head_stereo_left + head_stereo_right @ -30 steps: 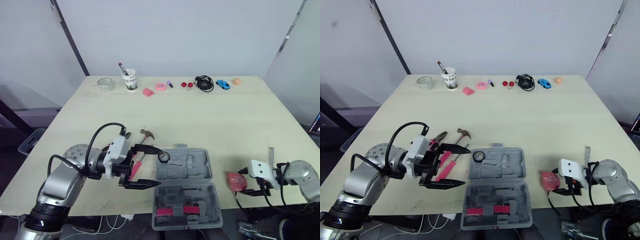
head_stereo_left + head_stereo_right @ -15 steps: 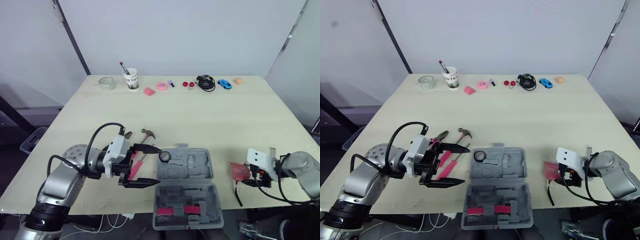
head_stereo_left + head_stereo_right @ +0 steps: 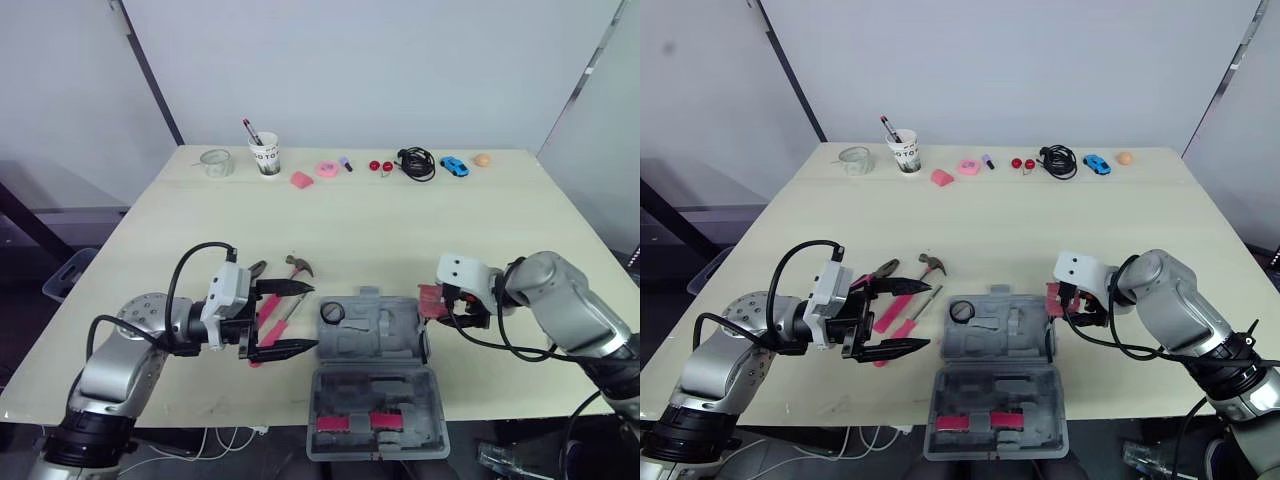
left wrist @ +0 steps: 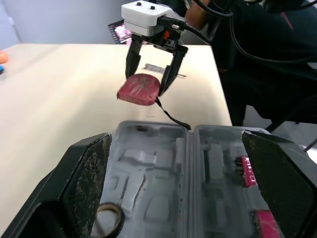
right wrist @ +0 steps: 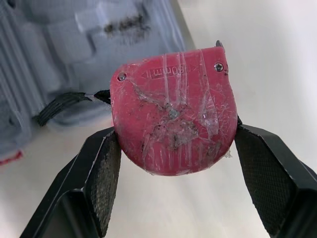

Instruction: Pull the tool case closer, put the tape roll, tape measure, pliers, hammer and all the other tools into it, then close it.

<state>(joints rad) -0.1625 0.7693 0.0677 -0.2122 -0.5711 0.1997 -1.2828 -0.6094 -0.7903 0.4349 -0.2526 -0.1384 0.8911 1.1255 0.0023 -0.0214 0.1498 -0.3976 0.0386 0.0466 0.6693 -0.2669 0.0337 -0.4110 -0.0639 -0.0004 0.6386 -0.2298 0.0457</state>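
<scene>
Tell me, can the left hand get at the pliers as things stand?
Probably yes. The left hand is open and empty, and the pliers lie uncovered right beside it, so only a short move looks needed.

Pale wood table (image 3: 400, 230), grey wall (image 3: 400, 70) behind, poss. panelled.

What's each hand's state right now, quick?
Left hand: open, empty, next to the tool case.
Right hand: closed on the red tape measure.
</scene>
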